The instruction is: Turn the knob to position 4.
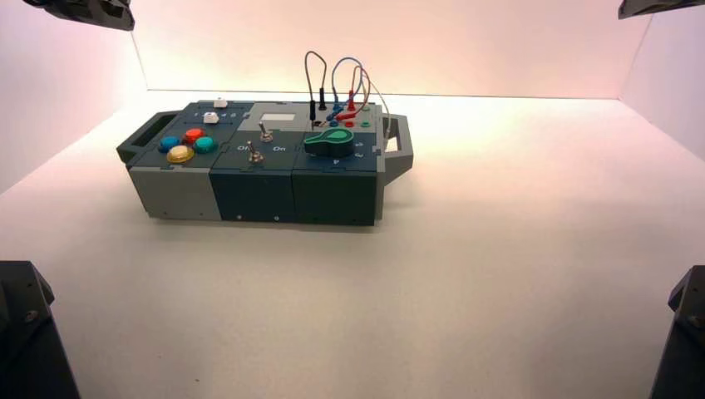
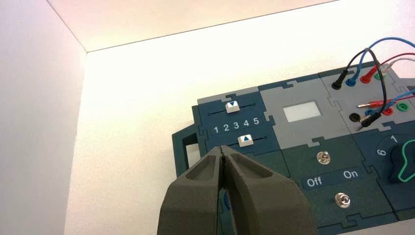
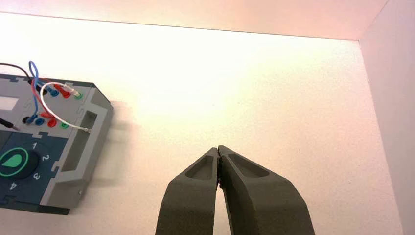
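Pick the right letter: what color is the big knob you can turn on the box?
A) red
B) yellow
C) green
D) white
C: the big knob, near the right end of the box, shows green on its top.

knob (image 1: 329, 142): green – pointer (image 3: 12, 161) brighter green | dial digits (image 3: 36, 176): white – panel (image 3: 49, 149): dark teal

The box (image 1: 175, 195) stands on the table (image 1: 499, 249), left of the middle. Four round buttons (image 1: 204, 145) sit at its near left, two white sliders (image 1: 211, 118) beyond them. Two metal switches (image 1: 255, 156) stand mid-box; wires (image 1: 310, 71) loop above its far right part.
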`<control>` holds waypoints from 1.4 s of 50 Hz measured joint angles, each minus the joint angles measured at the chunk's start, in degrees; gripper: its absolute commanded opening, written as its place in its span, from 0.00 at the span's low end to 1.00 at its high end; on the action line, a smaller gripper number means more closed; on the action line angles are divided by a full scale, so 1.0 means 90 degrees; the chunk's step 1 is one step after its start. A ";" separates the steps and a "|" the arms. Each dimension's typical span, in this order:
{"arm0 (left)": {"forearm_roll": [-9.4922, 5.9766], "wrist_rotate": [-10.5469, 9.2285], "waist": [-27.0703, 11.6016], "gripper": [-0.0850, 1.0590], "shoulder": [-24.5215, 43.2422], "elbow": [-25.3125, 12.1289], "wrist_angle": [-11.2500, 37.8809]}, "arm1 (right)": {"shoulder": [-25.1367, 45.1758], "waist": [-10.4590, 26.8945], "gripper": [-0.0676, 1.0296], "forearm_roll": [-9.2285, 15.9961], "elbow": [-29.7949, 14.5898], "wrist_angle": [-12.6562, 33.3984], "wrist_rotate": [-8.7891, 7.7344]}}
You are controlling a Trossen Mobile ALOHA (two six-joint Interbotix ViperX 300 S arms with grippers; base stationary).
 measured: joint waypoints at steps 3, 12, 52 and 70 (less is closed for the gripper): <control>-0.0010 0.0000 0.0000 0.05 0.0000 0.0000 0.0000 | 0.0000 0.0000 0.04 0.0000 0.0000 0.0000 0.0000; -0.0010 0.0000 0.0000 0.05 -0.0029 0.0010 0.0000 | -0.0010 0.0000 0.04 0.0000 0.0000 0.0107 0.0000; -0.0010 0.0137 -0.0225 0.05 -0.0664 -0.1104 0.2881 | 0.0078 0.0820 0.04 0.0088 -0.1299 0.2266 -0.0215; -0.0049 0.1064 -0.0234 0.05 -0.0479 -0.1221 0.4238 | 0.1133 0.1602 0.04 0.0156 -0.2002 0.2949 -0.1006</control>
